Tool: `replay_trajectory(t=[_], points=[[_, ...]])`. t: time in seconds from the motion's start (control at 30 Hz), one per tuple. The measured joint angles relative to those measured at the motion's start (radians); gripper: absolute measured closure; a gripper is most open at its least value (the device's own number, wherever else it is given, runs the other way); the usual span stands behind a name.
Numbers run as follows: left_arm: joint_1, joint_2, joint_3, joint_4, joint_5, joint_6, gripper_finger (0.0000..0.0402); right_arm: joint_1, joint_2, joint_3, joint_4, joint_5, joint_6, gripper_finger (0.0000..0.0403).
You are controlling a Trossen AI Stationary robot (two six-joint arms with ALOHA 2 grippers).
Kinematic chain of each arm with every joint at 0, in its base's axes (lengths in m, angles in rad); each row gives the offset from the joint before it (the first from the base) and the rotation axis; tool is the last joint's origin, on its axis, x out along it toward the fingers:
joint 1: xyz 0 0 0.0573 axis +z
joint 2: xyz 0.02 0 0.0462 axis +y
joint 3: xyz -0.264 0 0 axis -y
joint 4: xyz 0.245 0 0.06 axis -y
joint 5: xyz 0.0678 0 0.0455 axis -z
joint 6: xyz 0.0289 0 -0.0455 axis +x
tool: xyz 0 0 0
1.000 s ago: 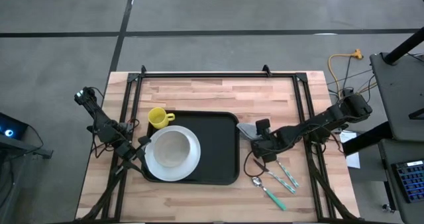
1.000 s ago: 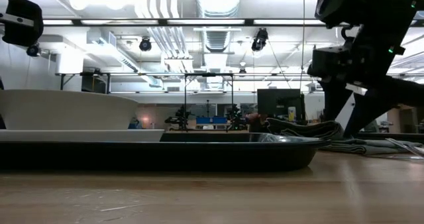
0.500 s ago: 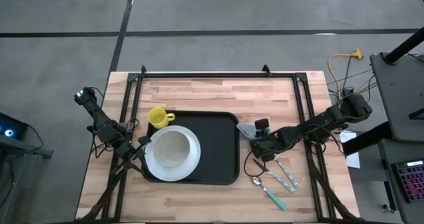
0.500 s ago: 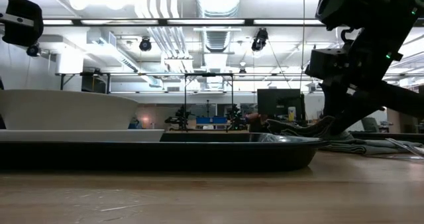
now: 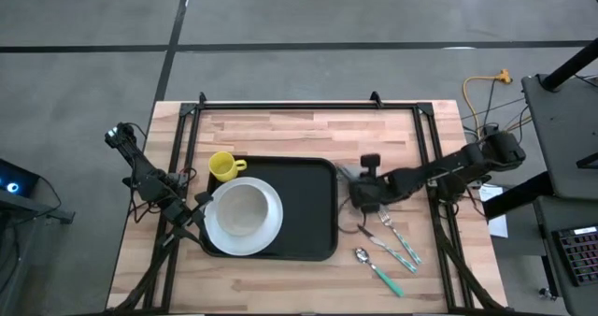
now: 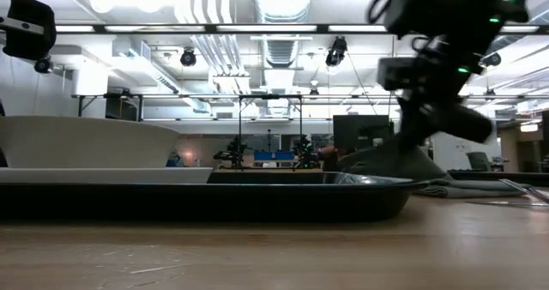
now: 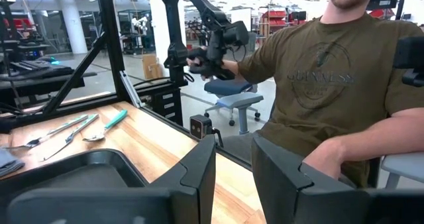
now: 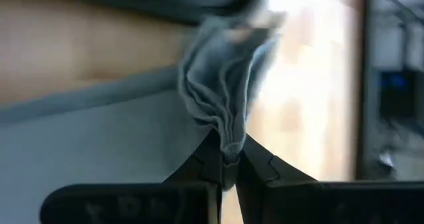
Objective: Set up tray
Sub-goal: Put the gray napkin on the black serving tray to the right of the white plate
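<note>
Beside the tray (image 5: 308, 213), a grey napkin (image 8: 222, 85) is pinched by the closed right gripper (image 8: 226, 159); the thin fold could be dropped if tugged

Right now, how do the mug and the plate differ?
The mug is yellow and small; the plate is white and much wider. The mug stands at the tray's far left corner; the plate fills its left part, and its edge seems to pass the tray's left rim. Both are on the tray.
</note>
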Motion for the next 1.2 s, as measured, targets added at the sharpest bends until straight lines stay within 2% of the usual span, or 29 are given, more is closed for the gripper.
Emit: replay_trajectory(t=[0.27, 0.37, 0.5, 0.57, 0.77, 0.83, 0.97, 1.2], points=[[0.000, 0.000, 0.000, 0.000, 0.000, 0.000, 0.0322, -0.232, -0.047, 0.096, -0.038, 0.180, 0.030, 0.0393], [0.000, 0.000, 0.000, 0.000, 0.000, 0.000, 0.0322, -0.328, -0.048, 0.149, -0.020, 0.206, 0.014, 0.0393], [0.000, 0.000, 0.000, 0.000, 0.000, 0.000, 0.0322, -0.428, -0.046, 0.194, 0.102, 0.211, -0.068, 0.0394], [0.000, 0.000, 0.000, 0.000, 0.000, 0.000, 0.0322, -0.454, -0.045, 0.204, 0.191, 0.132, -0.118, 0.0394], [0.000, 0.000, 0.000, 0.000, 0.000, 0.000, 0.0322, -0.460, -0.043, 0.145, 0.482, -0.332, -0.162, 0.0394], [0.000, 0.000, 0.000, 0.000, 0.000, 0.000, 0.0322, -0.442, -0.043, 0.115, 0.545, -0.399, -0.148, 0.0394], [0.000, 0.000, 0.000, 0.000, 0.000, 0.000, 0.0322, -0.407, -0.043, 0.063, 0.562, -0.394, -0.114, 0.0394], [0.000, 0.000, 0.000, 0.000, 0.000, 0.000, 0.0322, -0.421, -0.043, 0.048, 0.572, -0.234, -0.160, 0.0394]])
